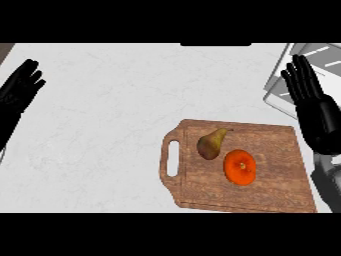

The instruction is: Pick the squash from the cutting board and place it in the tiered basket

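White marble counter (129, 100), dark strip top-left.

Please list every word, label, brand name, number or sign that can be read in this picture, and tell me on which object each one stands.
None: no readable text shows anywhere in the head view.
The cutting board shows only wood grain.
The squash and the pear carry no sticker or label.
The tiered basket shows only bare grey surfaces.
The counter and both hands, left and right, are unmarked.
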`<state>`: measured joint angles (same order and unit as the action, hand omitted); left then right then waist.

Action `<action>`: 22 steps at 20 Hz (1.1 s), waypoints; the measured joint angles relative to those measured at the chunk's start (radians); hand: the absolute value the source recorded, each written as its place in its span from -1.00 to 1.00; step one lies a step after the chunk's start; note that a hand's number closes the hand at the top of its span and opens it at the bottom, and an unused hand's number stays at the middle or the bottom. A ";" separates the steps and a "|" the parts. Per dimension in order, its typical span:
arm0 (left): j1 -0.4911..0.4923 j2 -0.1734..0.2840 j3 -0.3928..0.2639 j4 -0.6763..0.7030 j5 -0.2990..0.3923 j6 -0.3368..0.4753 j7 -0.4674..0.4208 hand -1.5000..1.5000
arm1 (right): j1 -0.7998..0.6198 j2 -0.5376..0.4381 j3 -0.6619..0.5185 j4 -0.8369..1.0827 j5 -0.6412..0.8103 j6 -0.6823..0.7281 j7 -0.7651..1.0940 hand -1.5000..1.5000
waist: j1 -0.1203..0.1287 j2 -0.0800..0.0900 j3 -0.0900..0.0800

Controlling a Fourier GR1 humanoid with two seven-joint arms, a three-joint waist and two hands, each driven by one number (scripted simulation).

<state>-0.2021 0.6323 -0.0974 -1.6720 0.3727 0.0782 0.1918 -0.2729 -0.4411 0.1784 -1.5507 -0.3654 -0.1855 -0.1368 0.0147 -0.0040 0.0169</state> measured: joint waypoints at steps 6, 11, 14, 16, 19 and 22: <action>0.080 -0.064 -0.007 0.037 -0.018 0.036 -0.023 0.00 | 0.020 0.059 0.174 -0.186 0.041 0.093 -0.044 1.00 | -0.007 0.000 -0.014; 0.139 -0.132 -0.037 0.069 -0.018 0.070 -0.027 0.00 | 0.138 0.075 0.202 -0.142 0.233 -0.145 0.049 -1.00 | -0.038 -0.002 -0.021; 0.146 -0.162 -0.042 0.091 -0.024 0.067 -0.037 0.00 | 0.203 0.107 0.250 -0.183 0.347 -0.253 0.059 -1.00 | -0.031 0.000 -0.019; 0.151 -0.171 -0.045 0.083 -0.030 0.069 -0.025 0.00 | 0.218 0.093 0.282 -0.244 0.430 -0.290 0.107 -1.00 | -0.028 0.000 -0.019; 0.157 -0.179 -0.044 0.074 -0.033 0.073 -0.019 0.00 | 0.233 0.007 0.302 -0.325 0.547 -0.291 0.202 -1.00 | -0.029 -0.002 -0.020; 0.154 -0.188 -0.039 0.094 -0.032 0.071 -0.026 0.00 | 0.226 -0.119 0.294 -0.377 0.661 -0.247 0.313 -1.00 | -0.039 -0.004 -0.022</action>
<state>-0.0483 0.4440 -0.1367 -1.5777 0.3408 0.1491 0.1654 -0.0467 -0.5600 0.4723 -1.9275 0.2954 -0.4321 0.1762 -0.0240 -0.0076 -0.0051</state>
